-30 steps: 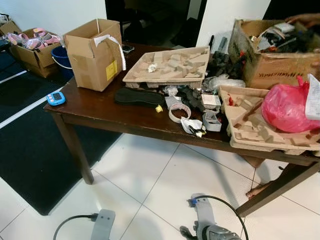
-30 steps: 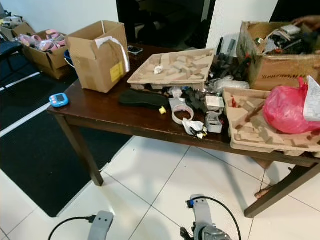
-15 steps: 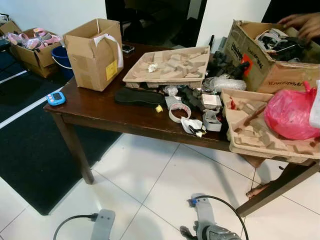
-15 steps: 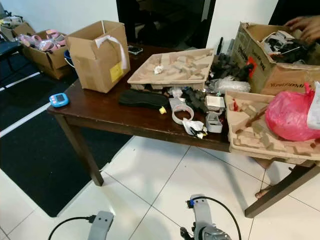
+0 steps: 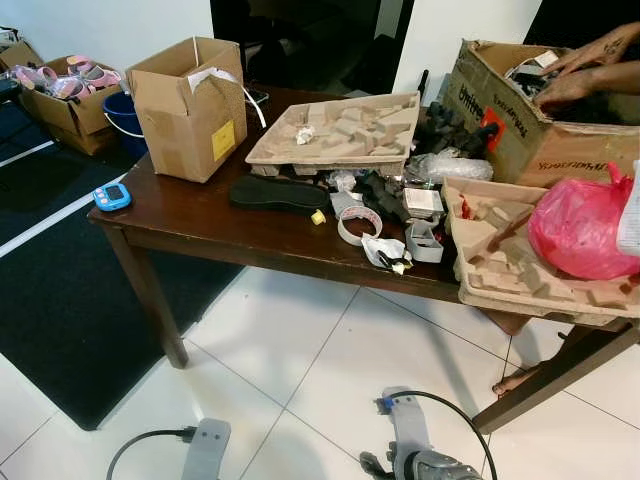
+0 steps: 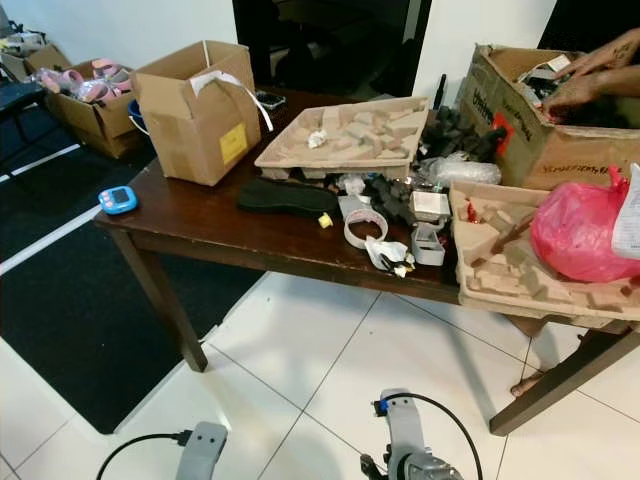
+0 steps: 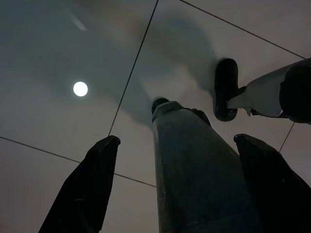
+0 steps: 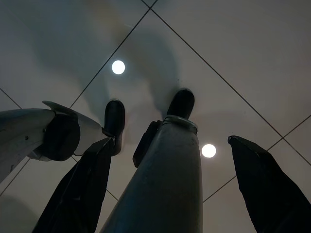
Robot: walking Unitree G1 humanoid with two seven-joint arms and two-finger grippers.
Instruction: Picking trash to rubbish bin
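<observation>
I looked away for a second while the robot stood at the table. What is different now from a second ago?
The person's hands have reached further into the large cardboard box at the table's far right, which has tilted and shifted a little; the pink bag beside it has moved slightly. The tape roll, the open box and the blue device stayed put, and both arms still hang low, jaws open.

Trash: scattered on the dark wooden table (image 5: 200, 225).
Tape roll (image 5: 358, 225): white ring, laid flat near the front edge.
Crumpled wrapper (image 5: 386, 252): white, just beside it.
Pink plastic bag (image 5: 578, 225): bulging, in a moulded pulp tray (image 5: 500, 270).
</observation>
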